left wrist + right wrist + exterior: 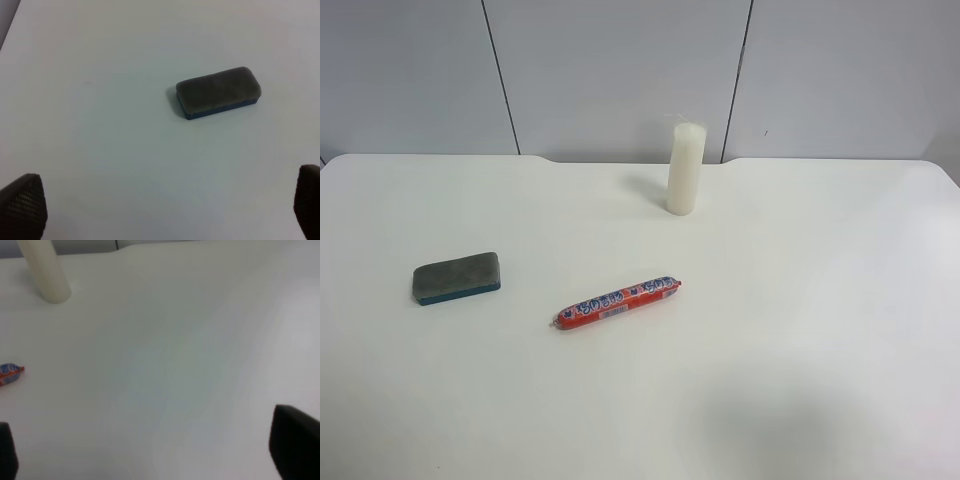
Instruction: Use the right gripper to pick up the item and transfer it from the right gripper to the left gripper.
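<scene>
The white table is carrying everything, and neither arm is showing in the exterior high view. The tall white candle is standing upright at the far side; in the right wrist view it is sitting well ahead of the right gripper, whose jaws are standing wide apart with nothing between them. The red sausage stick is lying near the table's middle, only its tip showing at the edge of the right wrist view. The item is lying flat, grey felt side up, ahead of the left gripper, which is also spread wide and holding nothing; it is well apart from both tools and out of the right wrist view altogether. It is probably going to handle as light, fairly stiff and not fragile, the felt giving good friction. Its long axis is running roughly crosswise to the left gripper's line of sight, slightly slanted, so pinching across the short width at mid-length is looking the best hold, leaving one end free for the handover
</scene>
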You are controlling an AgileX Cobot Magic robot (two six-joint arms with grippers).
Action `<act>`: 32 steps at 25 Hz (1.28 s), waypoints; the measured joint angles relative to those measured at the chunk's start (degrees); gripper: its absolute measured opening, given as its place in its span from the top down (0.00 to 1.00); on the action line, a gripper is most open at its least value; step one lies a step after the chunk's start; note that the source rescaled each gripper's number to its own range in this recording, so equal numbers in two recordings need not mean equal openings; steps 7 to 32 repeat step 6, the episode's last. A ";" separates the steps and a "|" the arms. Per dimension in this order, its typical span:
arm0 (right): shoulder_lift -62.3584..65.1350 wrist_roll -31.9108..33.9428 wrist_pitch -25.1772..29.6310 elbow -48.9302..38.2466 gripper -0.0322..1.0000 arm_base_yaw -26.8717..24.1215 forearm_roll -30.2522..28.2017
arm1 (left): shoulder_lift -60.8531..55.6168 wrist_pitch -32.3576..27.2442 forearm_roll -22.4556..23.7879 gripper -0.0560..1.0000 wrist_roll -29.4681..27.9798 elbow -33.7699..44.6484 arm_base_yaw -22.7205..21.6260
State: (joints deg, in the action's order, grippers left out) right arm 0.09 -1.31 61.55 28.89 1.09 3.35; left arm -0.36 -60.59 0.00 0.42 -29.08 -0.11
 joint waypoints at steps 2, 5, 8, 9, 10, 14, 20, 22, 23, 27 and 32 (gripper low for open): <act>0.00 0.00 0.00 0.00 0.02 0.00 0.00 | 0.00 0.00 0.00 0.00 0.00 0.00 0.00; 0.00 0.05 0.00 0.00 0.02 0.00 0.00 | 0.00 0.00 0.00 0.00 0.00 0.00 0.00; 0.00 0.05 0.00 0.00 0.02 0.00 0.00 | 0.00 0.00 0.00 0.00 0.00 0.00 0.00; 0.00 0.05 0.00 0.00 0.02 0.00 0.00 | 0.00 0.00 0.00 0.00 0.00 0.00 0.00; 0.00 0.05 0.00 0.00 0.02 0.00 0.00 | 0.00 0.00 0.00 0.00 0.00 0.00 0.00; 0.00 0.05 0.00 0.00 0.02 0.00 0.00 | 0.00 0.00 0.00 0.00 0.00 0.00 0.00; 0.00 0.05 0.00 0.00 0.02 0.00 0.00 | 0.00 0.00 0.00 0.00 0.00 0.00 0.00; 0.00 0.05 0.00 0.00 0.02 0.00 0.00 | 0.00 0.00 0.00 0.00 0.00 0.00 0.00; 0.00 0.05 0.00 0.00 0.02 0.00 0.00 | 0.00 0.00 0.00 0.00 0.00 0.00 0.00; 0.00 0.05 0.00 0.00 0.02 0.00 0.00 | 0.00 0.00 0.00 0.00 0.00 0.00 0.00; 0.00 0.05 0.00 0.00 0.02 0.00 0.00 | 0.00 0.00 0.00 0.00 0.00 0.00 0.00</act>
